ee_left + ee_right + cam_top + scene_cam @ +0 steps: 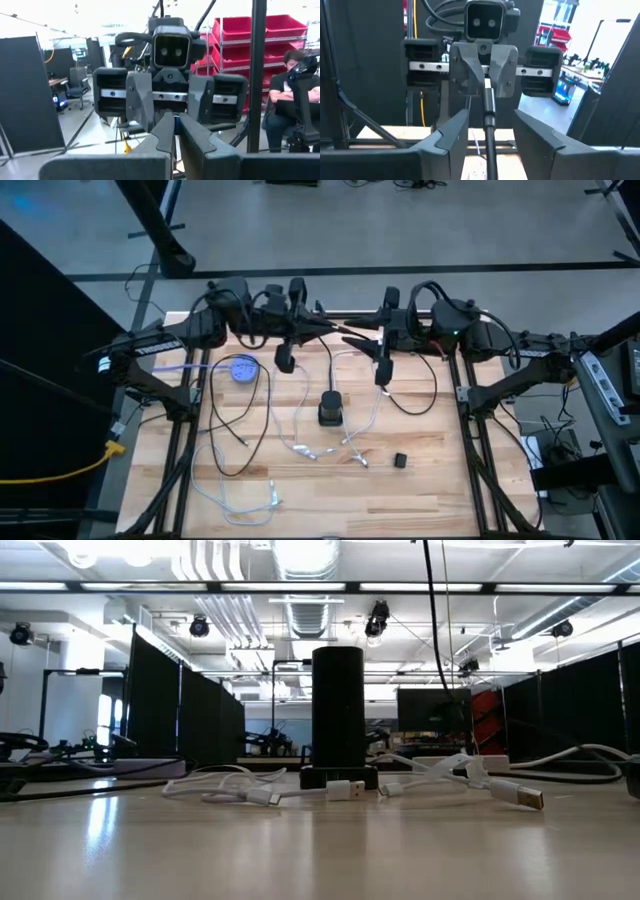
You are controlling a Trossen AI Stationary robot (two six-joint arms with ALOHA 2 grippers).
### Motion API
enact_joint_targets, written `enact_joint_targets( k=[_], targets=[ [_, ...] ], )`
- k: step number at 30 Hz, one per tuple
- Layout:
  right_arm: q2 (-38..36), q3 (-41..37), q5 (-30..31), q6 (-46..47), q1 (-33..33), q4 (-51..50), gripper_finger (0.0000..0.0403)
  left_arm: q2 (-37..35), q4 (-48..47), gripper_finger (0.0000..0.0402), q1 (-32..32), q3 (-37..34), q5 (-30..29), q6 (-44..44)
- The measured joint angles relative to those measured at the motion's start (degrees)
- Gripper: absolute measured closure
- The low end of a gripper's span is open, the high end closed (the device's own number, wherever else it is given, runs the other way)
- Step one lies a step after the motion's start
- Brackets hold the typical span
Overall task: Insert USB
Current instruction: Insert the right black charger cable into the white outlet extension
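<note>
A tall black block (330, 409) was seen standing upright near the middle of the wooden table. In the low view it (338, 710) looked like a dark tower on a wider, flat base. White cables (300, 442) were spread in loose loops in front of it and to its sides. A white plug with a silver tip (347, 789) was laid flat just in front of the base, close to it. Another white plug (517, 794) was laid farther off to one side, its metal end pointing away from the block. A thin black cable (332, 360) was held up in the air above the far part of the table, gripped by the left gripper.
</note>
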Motion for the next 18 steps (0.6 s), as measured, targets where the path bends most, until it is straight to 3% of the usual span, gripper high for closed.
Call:
enact_joint_targets(
  k=[18],
  targets=[
    [-0.02,-0.02,-0.07,-2.67,0.13,1.39,0.0315,0.0,0.96,0.04,0.02,0.0,-1.01,-0.02]
  ],
)
